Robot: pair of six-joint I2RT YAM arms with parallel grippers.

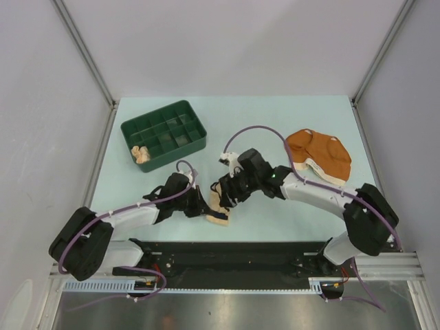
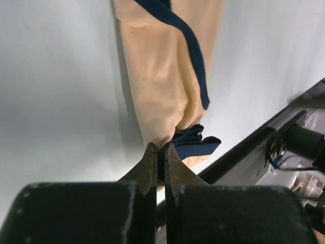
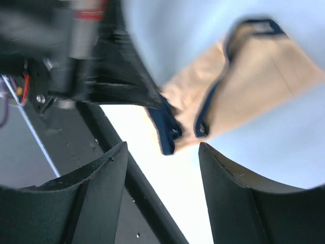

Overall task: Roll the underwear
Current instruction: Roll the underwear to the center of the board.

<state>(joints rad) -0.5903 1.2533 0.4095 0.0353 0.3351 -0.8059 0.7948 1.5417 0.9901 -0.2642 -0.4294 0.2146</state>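
Note:
The cream underwear with dark trim lies folded long near the table's front edge, between my two grippers. My left gripper is shut on its near corner, and in the left wrist view the left gripper pinches bunched cream underwear. My right gripper hangs open just above the other side of the cream underwear, holding nothing. The rust-orange underwear lies spread at the back right. A rolled pale peach underwear sits in a corner of the tray.
The dark green compartment tray stands at the back left. The black base rail runs along the near edge, close in front of the cream garment. Grey walls enclose the table on three sides.

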